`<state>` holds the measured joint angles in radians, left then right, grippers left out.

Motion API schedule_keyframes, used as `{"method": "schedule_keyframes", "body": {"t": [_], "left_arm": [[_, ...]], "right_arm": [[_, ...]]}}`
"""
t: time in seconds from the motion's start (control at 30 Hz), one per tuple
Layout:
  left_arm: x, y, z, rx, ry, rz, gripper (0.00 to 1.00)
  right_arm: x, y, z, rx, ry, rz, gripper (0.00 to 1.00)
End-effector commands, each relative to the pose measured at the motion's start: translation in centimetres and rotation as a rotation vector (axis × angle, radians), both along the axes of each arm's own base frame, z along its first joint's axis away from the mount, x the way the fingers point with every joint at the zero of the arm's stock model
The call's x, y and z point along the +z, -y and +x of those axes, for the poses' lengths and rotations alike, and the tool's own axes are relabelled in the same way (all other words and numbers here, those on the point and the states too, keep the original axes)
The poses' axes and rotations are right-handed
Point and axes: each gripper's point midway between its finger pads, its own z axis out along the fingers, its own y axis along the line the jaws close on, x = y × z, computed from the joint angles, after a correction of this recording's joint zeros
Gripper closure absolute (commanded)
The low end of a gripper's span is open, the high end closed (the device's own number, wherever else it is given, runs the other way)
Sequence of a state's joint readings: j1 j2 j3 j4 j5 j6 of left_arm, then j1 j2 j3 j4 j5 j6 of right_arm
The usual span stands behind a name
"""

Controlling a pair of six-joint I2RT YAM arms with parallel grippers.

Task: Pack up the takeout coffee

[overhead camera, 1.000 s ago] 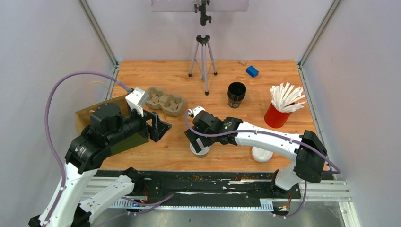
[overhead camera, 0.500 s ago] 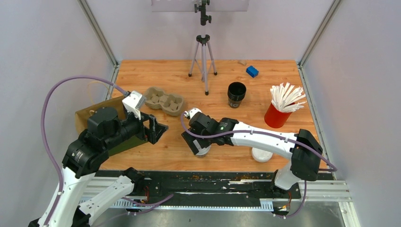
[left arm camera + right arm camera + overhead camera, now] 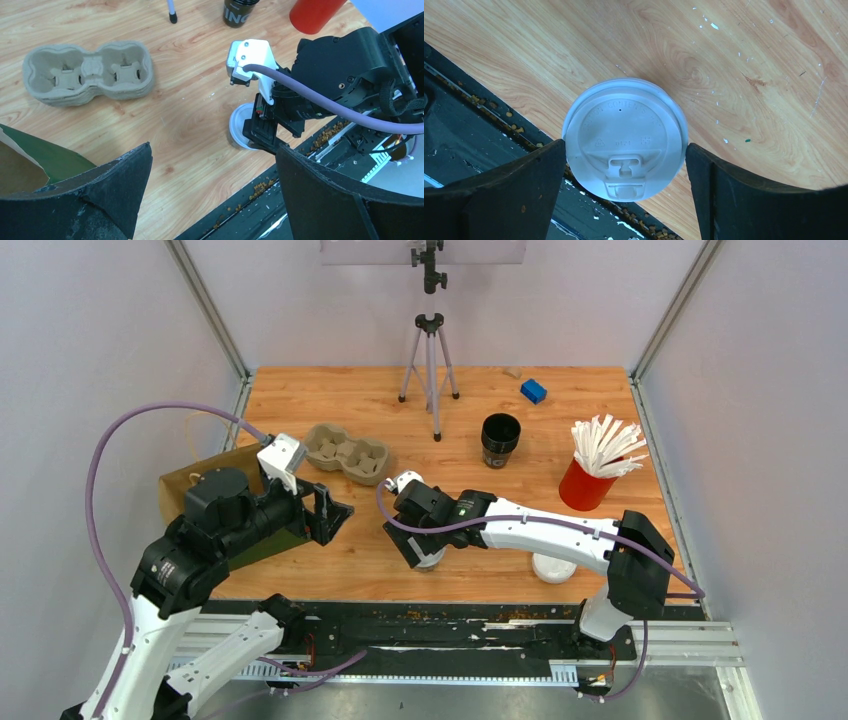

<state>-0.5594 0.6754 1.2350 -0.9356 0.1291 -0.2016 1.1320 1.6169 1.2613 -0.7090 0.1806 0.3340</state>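
Judging by how things lay, the packing had barely begun. The pulp carrier (image 3: pixel 347 452) sat with both wells bare toward the far left of the table (image 3: pixel 600 410), and the paper bag (image 3: pixel 185 483) at the left edge showed nothing inside from these angles.

One lidded cup (image 3: pixel 624 137) stood upright at the table's near edge, about midway along it. The right gripper (image 3: pixel 625 150) straddled it from above, a dark finger on each side level with the lid's rim. Whether the fingers pressed on the cup or only flanked it could not be told. The left gripper (image 3: pixel 212 150) hung over the left part of the table beside the bag, fingers spread wide with nothing between them.

What remained, on this reading, was lifting the cup, seating it and finding its twin. A white disc (image 3: pixel 553 567) lay further right along the near edge, and whether a cup stood under it was unclear.

The lid was glossy moulded plastic, domed, with a raised sip tab and embossed lettering. The carrier was rough grey-brown moulded fibre, the table varnished wood grain flecked with crumbs. A stack of black cups (image 3: pixel 500 438) stood well behind.
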Motion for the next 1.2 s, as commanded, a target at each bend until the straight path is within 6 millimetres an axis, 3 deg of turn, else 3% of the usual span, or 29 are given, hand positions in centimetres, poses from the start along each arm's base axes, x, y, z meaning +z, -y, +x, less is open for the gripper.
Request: {"method": "schedule_keyframes", "body": {"t": [0.0,0.3,0.5,0.63,0.83,1.17], "left_arm": [[-0.3,0.0,0.2,-0.001,0.011,0.009,0.0],[-0.7,0.2,0.2,-0.007,-0.002,0.003,0.0],[-0.9,0.7,-0.1,-0.036,-0.019,-0.007,0.0],[-0.9,0.6,0.1,-0.032,-0.012,0.003,0.0],[-1.4,0.8,0.3,-0.034,-0.018,0.004,0.0],[-1.9,1.1,0.4,-0.044,-0.034,0.012,0.0]], "right_arm": [[2.3,-0.2,0.8,-0.013,0.062,0.04,0.12],[2.6,1.9,1.9,-0.071,0.078,0.03,0.12],[3.4,4.6,3.6,-0.135,0.086,0.042,0.13],[4.3,3.3,3.3,-0.07,0.072,0.129,0.1],[2.5,3.4,3.6,-0.081,0.054,0.091,0.1],[2.8,7.2,7.2,-0.057,0.068,0.112,0.19]]}}
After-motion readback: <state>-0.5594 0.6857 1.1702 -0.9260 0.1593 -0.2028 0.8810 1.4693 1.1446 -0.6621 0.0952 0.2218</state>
